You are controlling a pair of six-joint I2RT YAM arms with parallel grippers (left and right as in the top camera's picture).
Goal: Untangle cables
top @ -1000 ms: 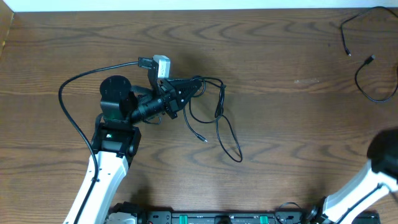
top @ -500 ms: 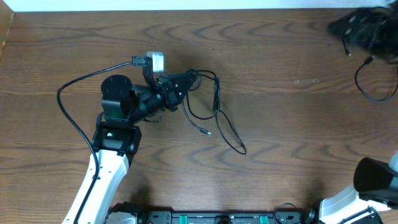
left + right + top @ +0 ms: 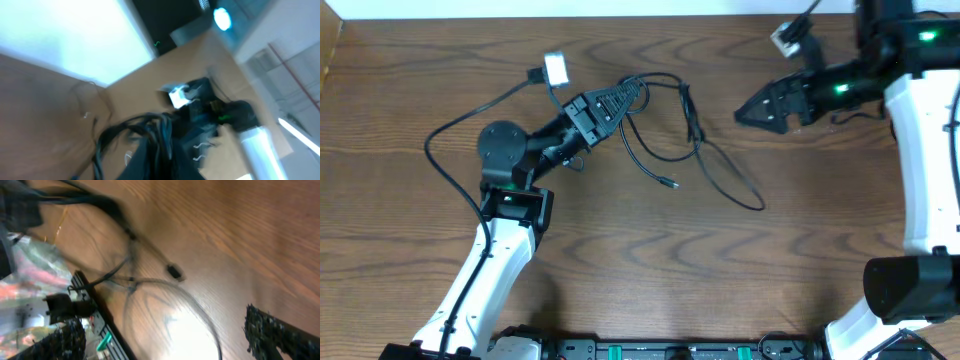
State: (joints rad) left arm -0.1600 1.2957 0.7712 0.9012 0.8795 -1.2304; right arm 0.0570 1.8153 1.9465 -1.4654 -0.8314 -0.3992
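The cables (image 3: 665,135) hung above the brown worktop (image 3: 820,260) toward its far edge, a little right of the middle, with both arms reaching in from either side. The left gripper (image 3: 626,95) was closed on the bunched end of the cables (the strands gathered tightly at its tip), and from there the black wires fanned out toward the middle of the worktop. One short strand ended in a small plug (image 3: 670,183) hanging above the wood, and a longer loop trailed further right and toward the near edge.

The right gripper (image 3: 744,113) hung near the far edge, right of the cables and apart from them, pointing at the left gripper. Its own camera showed its fingers (image 3: 67,340) spread wide with nothing between them, and the plug (image 3: 174,271) and a curve of the cables (image 3: 131,235) hanging in the air ahead.

The left wrist view was heavily blurred (a dark mass of cables (image 3: 150,137) could be made out).
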